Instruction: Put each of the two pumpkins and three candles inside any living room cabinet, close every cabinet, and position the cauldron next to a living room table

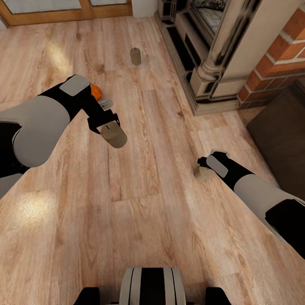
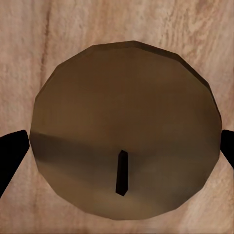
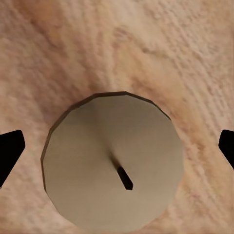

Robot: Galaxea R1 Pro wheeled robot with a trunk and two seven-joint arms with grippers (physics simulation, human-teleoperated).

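Tan candle (image 1: 113,134) gripped in left end effector (image 1: 104,123), above floor (image 1: 140,212)

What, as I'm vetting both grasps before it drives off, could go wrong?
The left gripper pinches the tilted candle only at its fingertips; it may slip in transit. The right gripper is open around the floor candle, not touching it; a careless close could topple it.

We see a home living room: light wood plank floor (image 1: 140,203), ornate stone fireplace surround (image 1: 212,63) against a red brick chimney (image 1: 284,51), wood-framed glass doors (image 1: 63,10) at the far edge, and a dark-brown cabinet (image 1: 281,135).
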